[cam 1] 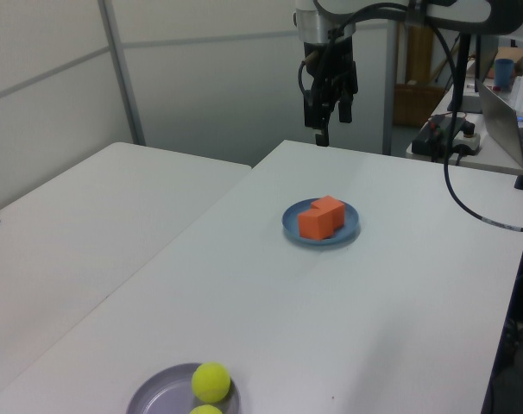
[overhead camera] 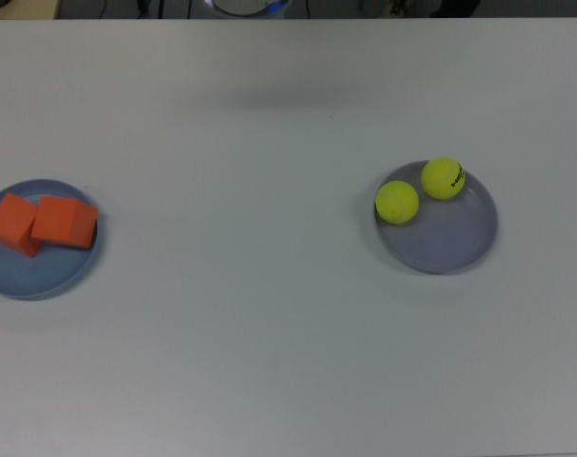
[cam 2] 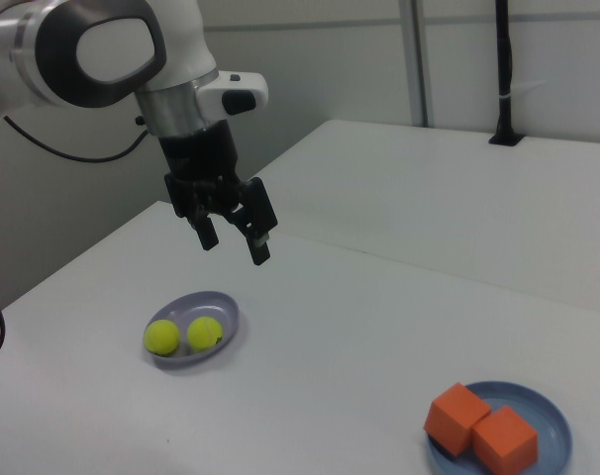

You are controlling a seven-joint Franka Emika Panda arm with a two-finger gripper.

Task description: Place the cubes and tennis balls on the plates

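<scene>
Looks basically done to me: both orange cubes (overhead camera: 41, 222) sit on the blue plate (overhead camera: 36, 276), both tennis balls (overhead camera: 419, 190) on the lavender plate (overhead camera: 450, 243), and the gripper (cam 2: 235, 234) hangs spread and empty overhead, so nothing's left to grab.

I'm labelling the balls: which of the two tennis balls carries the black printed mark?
The tennis ball nearer the top view's upper right, against the lavender plate's far rim, shows the black mark. The other ball, at the plate's left edge, looks plain.
</scene>
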